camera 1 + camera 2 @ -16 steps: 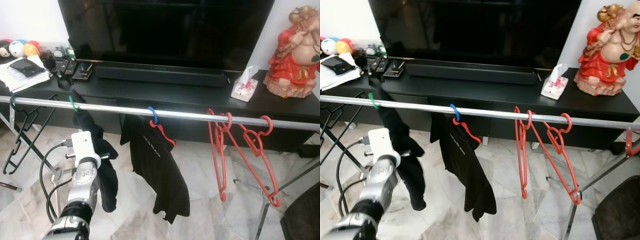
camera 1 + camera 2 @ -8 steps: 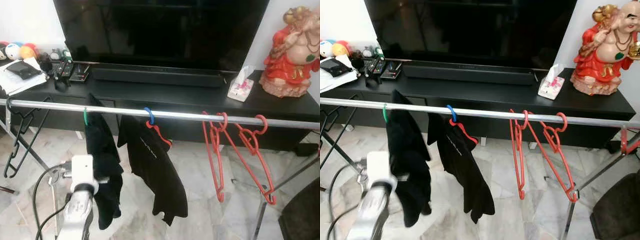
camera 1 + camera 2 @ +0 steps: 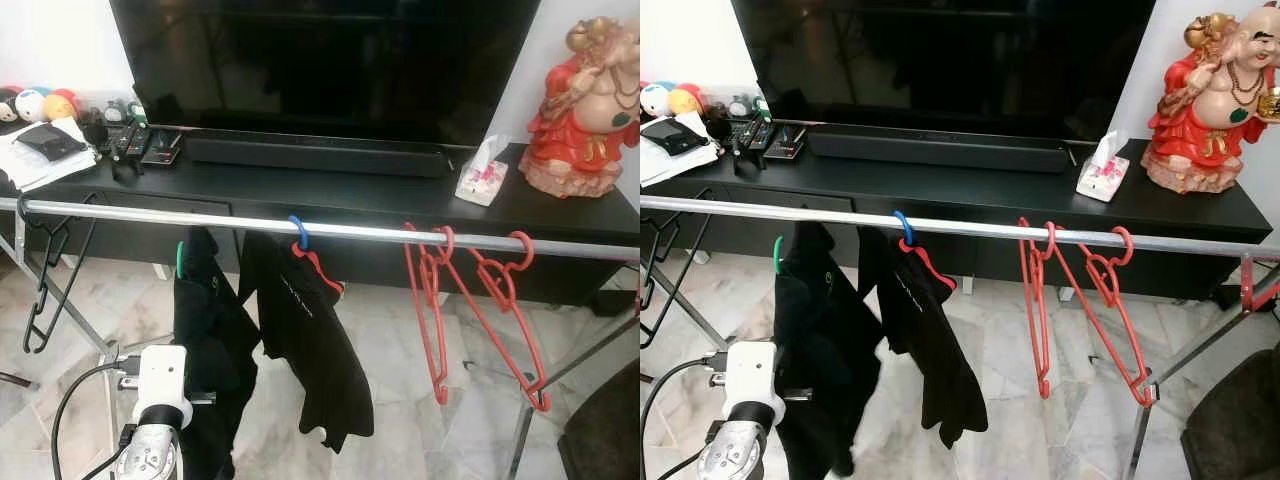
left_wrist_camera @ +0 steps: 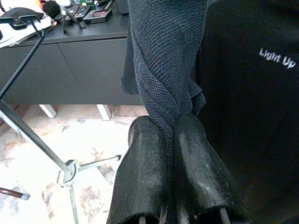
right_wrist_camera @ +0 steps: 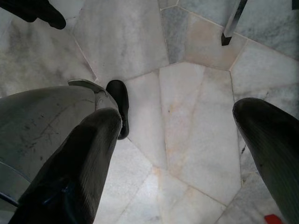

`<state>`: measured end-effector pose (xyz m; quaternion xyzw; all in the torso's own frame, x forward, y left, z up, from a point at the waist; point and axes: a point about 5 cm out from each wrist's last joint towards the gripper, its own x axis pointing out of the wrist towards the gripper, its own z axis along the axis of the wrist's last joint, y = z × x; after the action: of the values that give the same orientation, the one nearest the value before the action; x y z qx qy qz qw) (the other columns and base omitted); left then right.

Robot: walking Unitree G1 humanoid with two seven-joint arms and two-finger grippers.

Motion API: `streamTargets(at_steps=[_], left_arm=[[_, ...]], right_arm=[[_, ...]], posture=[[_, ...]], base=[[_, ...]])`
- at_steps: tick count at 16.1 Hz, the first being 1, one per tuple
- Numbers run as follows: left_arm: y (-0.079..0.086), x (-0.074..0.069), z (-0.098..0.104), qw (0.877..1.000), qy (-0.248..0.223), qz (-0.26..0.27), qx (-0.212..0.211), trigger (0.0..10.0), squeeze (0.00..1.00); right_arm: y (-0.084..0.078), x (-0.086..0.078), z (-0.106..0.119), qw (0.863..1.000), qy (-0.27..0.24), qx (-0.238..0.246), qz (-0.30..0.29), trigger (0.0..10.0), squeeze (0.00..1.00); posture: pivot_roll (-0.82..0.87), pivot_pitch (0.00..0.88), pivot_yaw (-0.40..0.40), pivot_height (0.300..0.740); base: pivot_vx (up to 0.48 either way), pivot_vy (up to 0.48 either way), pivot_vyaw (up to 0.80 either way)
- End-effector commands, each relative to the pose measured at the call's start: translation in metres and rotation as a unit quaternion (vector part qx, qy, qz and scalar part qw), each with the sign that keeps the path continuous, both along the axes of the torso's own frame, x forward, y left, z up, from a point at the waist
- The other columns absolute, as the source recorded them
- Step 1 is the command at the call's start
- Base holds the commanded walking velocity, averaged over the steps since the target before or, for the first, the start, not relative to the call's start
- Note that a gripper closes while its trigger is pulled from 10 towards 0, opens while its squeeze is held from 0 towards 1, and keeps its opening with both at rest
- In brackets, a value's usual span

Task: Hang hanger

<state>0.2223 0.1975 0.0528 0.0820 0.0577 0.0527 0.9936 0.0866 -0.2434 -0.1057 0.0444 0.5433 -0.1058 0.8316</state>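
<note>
Pinching dark knit fabric, left end effector; right end effector gapes over floor.

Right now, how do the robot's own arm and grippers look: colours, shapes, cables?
The left arm is a rounded silver metal cylinder topped by a white boxy module, with a black cable looping off its side. The left gripper has two long, thick, matte black fingers with rounded tips. The right gripper has the same glossy black fingers.
</note>
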Motion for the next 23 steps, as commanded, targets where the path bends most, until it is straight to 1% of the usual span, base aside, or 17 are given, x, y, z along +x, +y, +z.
streamTargets(at_steps=[1,4,9,14,16,19,23], left_arm=[[-0.0019,0.0033,0.0135,1.0,-0.03,-0.005,0.002,10.0,0.0],[-0.0058,0.0045,0.0157,1.0,-0.027,-0.007,-0.002,10.0,0.0],[-0.0045,0.0009,0.0134,1.0,-0.018,0.0,-0.006,10.0,0.0],[-0.005,0.002,0.0137,1.0,-0.014,0.0,-0.01,10.0,0.0],[-0.0048,0.0003,0.0132,1.0,-0.01,0.0,-0.01,10.0,0.0],[-0.0033,0.0007,0.0133,1.0,-0.009,0.009,-0.014,10.0,0.0],[-0.003,0.0023,0.0143,1.0,-0.008,0.012,-0.015,10.0,0.0]], right_arm=[[-0.0033,-0.0005,0.0009,1.0,-0.001,-0.005,0.004,10.0,0.0],[-0.0035,-0.0005,0.0011,1.0,-0.007,-0.001,-0.004,10.0,0.0],[-0.0032,-0.0006,0.0014,1.0,-0.017,0.003,-0.014,10.0,0.0],[-0.0024,-0.0018,0.0011,1.0,-0.02,0.004,-0.017,10.0,0.0],[-0.0016,-0.0019,0.0011,0.999,-0.025,0.008,-0.019,10.0,0.0],[-0.0004,-0.0008,0.0015,0.999,-0.035,0.015,-0.022,10.0,0.0],[0.0,0.0009,0.0021,0.999,-0.045,0.018,-0.025,10.0,0.0]], posture=[[-0.03,0.0,-0.045,0.74],[-0.03,0.0,-0.044,0.74],[-0.04,0.0,-0.041,0.74],[-0.04,0.0,-0.035,0.74],[-0.03,0.0,-0.031,0.74],[-0.03,0.0,-0.03,0.74],[-0.03,0.0,-0.03,0.74]], base=[[0.0,0.0,0.0],[0.0,0.0,0.0],[0.0,0.0,0.0],[-0.26,0.0,0.0],[-0.322,0.0,0.0],[-0.34,0.0,-0.8],[-0.339,0.0,0.0]])
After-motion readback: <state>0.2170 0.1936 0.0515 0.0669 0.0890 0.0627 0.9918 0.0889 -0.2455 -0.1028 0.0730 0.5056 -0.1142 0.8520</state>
